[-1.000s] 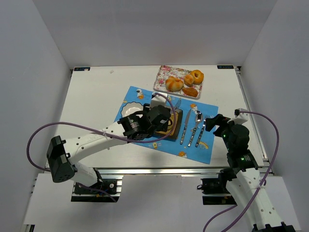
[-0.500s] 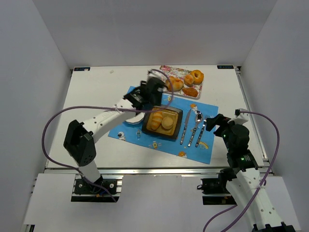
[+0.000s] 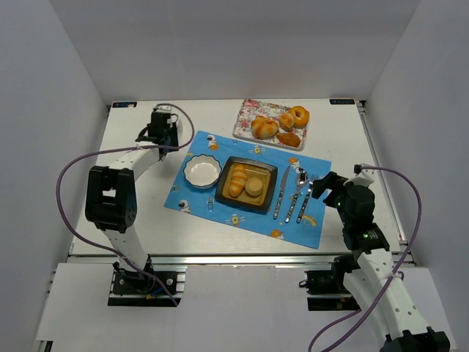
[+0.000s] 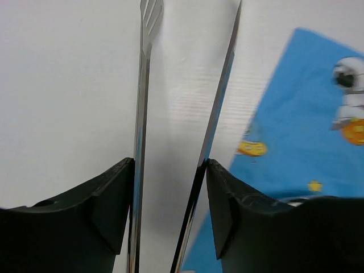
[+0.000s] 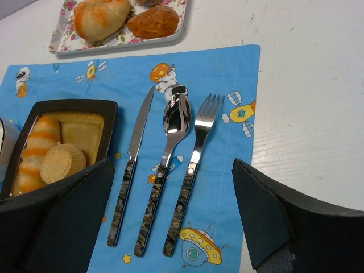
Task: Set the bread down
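A black square dish (image 3: 262, 200) on the blue placemat (image 3: 220, 213) holds a long striped bread roll (image 3: 237, 180) and a round flat bread (image 3: 254, 187); both also show in the right wrist view, the roll (image 5: 35, 148) and the round bread (image 5: 61, 162). My left gripper (image 3: 164, 130) is at the table's back left, off the mat, shut on metal tongs (image 4: 144, 85) whose two arms stand apart and hold nothing. My right gripper (image 3: 327, 187) is open and empty, right of the cutlery.
A floral tray (image 3: 246, 111) with several breads stands at the back right. A white scalloped bowl (image 3: 201, 171) sits left of the dish. A knife (image 5: 132, 162), spoon (image 5: 168, 153) and fork (image 5: 196, 153) lie on the mat between the dish and my right gripper.
My left arm swung from over the black dish up past the floral tray to the back left of the table, uncovering the dish with the breads. The right arm has barely moved.
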Available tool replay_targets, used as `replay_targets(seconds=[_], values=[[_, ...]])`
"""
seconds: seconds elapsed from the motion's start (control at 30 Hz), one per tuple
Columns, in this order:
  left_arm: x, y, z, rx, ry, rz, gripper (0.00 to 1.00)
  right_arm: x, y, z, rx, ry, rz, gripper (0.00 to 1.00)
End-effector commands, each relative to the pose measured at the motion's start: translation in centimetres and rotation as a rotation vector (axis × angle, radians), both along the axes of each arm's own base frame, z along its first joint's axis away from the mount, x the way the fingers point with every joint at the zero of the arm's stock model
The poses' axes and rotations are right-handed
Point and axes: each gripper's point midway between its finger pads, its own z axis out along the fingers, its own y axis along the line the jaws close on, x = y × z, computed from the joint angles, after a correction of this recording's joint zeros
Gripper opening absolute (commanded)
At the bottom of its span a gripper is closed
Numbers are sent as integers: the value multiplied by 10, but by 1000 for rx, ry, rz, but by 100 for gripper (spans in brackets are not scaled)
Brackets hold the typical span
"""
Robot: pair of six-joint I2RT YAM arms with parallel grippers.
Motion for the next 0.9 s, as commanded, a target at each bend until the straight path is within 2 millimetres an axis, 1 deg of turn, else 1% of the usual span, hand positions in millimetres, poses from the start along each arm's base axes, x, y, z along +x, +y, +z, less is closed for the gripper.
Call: replay_targets(seconds=[0.0, 0.1, 0.17, 0.23, 0.27, 0.3, 0.37, 0.43, 0.47, 0.53, 0.57, 0.6, 0.63, 0.67, 0.7, 0.73, 0.77, 0.8, 0.83, 0.87], values=[[4, 27, -10, -114, -17, -6, 62, 8, -2, 15, 0, -60, -16, 89], [-8, 42, -37, -93, 47, 54, 59, 9, -1, 14, 1, -60, -17, 89], [-15, 44, -48, -94, 74, 69, 59, 10, -1, 13, -3, -54, -14, 89], [-19, 47, -52, -89, 89, 88, 62, 9, -2, 12, -5, -45, -16, 89], [-26, 52, -57, -96, 118, 124, 66, 9, -1, 13, -3, -45, -15, 89], [-26, 54, -56, -100, 122, 139, 73, 9, -1, 13, -1, -42, -15, 89], [-33, 55, -60, -117, 149, 156, 78, 9, -2, 13, 4, -42, -23, 89], [-37, 62, -56, -98, 156, 197, 90, 7, -2, 13, 3, -31, -24, 90], [-38, 64, -49, -105, 146, 214, 98, 7, -3, 16, 3, -34, -25, 89], [-44, 67, -40, -102, 146, 240, 98, 6, -4, 19, 7, -37, -31, 89], [-46, 68, -25, -124, 115, 274, 98, 6, -4, 18, 7, -34, -33, 89], [-54, 69, -18, -130, 128, 300, 98, 6, -5, 20, 13, -36, -41, 89], [-57, 70, -7, -143, 112, 326, 98, 6, -7, 21, 11, -36, -52, 89], [-68, 71, 14, -172, 84, 367, 98, 5, -10, 22, 12, -34, -71, 89], [-74, 72, 27, -190, 58, 383, 98, 4, -10, 19, 10, -23, -72, 89], [-83, 71, 35, -212, 44, 405, 98, 4, -11, 21, 13, -22, -82, 89], [-94, 71, 43, -265, 18, 464, 98, 3, -12, 21, 13, -19, -87, 89], [-112, 71, 65, -304, -35, 480, 98, 3, -13, 22, 15, -20, -93, 89], [-123, 69, 69, -340, -53, 496, 98, 3, -13, 21, 20, -19, -96, 89], [-139, 66, 56, -378, -43, 517, 98, 3, -13, 21, 21, -19, -97, 89]])
